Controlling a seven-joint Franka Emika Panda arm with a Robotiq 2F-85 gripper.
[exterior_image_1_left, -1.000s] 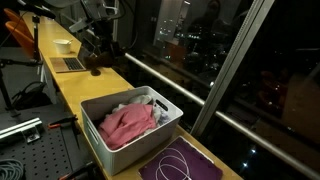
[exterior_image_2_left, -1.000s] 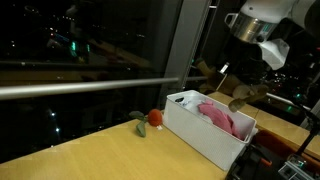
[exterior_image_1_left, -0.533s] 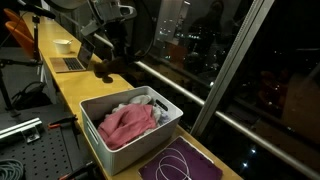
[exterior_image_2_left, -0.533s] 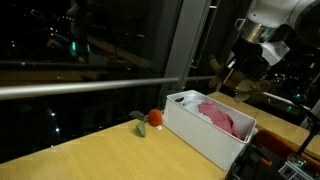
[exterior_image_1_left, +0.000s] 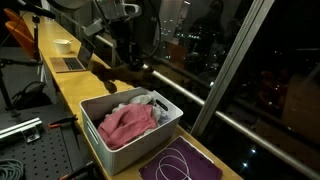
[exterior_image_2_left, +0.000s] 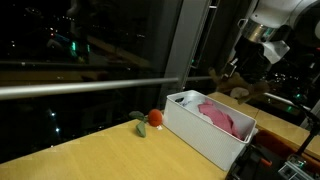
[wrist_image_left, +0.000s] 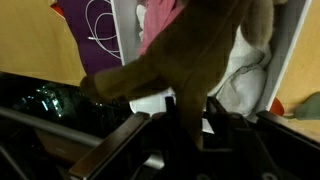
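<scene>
My gripper (exterior_image_1_left: 133, 57) hangs over the far end of the white bin (exterior_image_1_left: 100, 150), opening to let go of a brown soft toy (exterior_image_1_left: 120, 73) that droops below it. From the wrist, the brown soft toy (wrist_image_left: 190, 60) fills the middle of the picture and narrows down between my dark fingers (wrist_image_left: 215, 135) at the gripper (wrist_image_left: 170, 122). Inside the bin lie a pink cloth (exterior_image_1_left: 127, 125) and a white cloth (wrist_image_left: 245, 80). The gripper (exterior_image_2_left: 243, 70) with the soft toy shows behind the bin (exterior_image_2_left: 200, 135) in an exterior view.
A purple mat (exterior_image_1_left: 180, 165) with a white cable lies beside the bin. A red object (exterior_image_2_left: 155, 119) and a small green one (exterior_image_2_left: 141, 127) sit on the wooden counter near the bin's end. An open laptop (exterior_image_1_left: 68, 63) and a white bowl (exterior_image_1_left: 62, 44) lie farther along. A glass window with a metal rail (exterior_image_1_left: 190, 95) borders the counter.
The gripper has carried the brown soft toy along the counter from beyond the bin to above the bin's far end.
</scene>
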